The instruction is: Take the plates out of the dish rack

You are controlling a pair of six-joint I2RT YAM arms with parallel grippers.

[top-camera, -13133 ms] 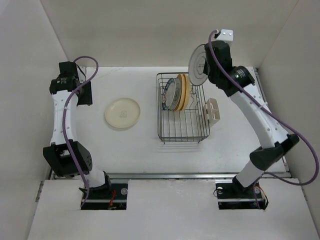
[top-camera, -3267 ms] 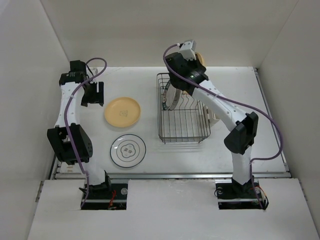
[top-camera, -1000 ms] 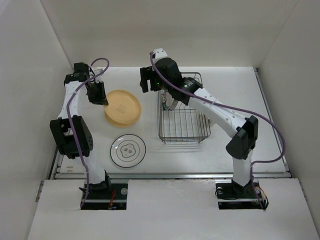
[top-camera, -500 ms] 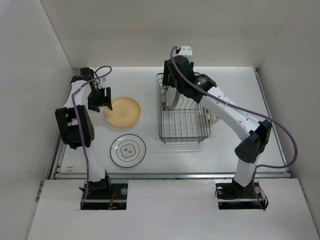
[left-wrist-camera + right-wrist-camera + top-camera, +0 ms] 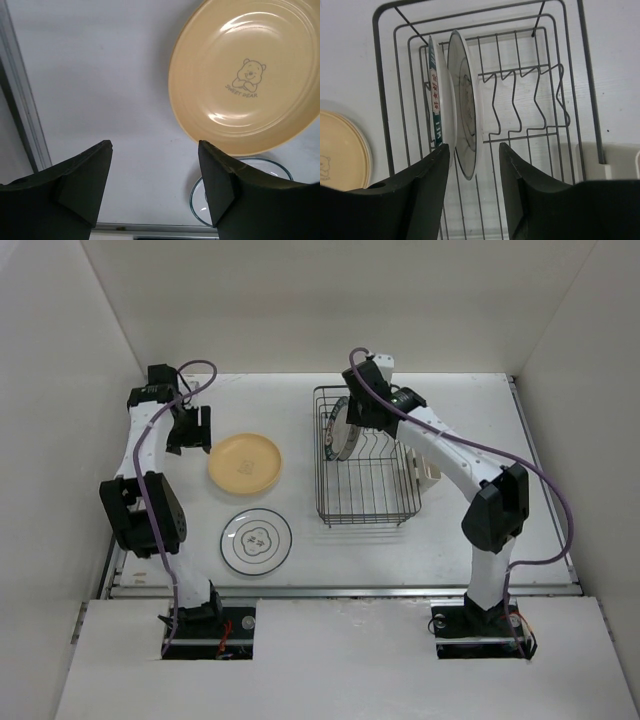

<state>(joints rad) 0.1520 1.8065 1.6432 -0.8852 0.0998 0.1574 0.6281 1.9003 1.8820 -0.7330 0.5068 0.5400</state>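
The dark wire dish rack (image 5: 368, 521) holds two upright plates at its back left: a teal-rimmed plate (image 5: 434, 100) and a white plate with a thin dark rim (image 5: 465, 120). My right gripper (image 5: 472, 149) is open just above them (image 5: 352, 416), and the white plate's edge shows between its fingers. The yellow-orange plate (image 5: 245, 462) lies flat on the table and shows a bear motif in the left wrist view (image 5: 250, 80). A white plate with a dark rim and centre motif (image 5: 257, 540) lies in front of it. My left gripper (image 5: 192, 430) is open and empty, left of the yellow plate. The cream plate is hidden.
The cream cutlery holder (image 5: 428, 462) hangs on the rack's right side (image 5: 615, 156). White walls close in the table at the back and on both sides. A metal rail (image 5: 27, 120) runs along the table's left edge.
My right gripper has swung from left of the rack to above the two standing plates. My left gripper has shifted slightly beside the yellow plate. Earlier, the yellow and dark-rimmed plates came onto the table.
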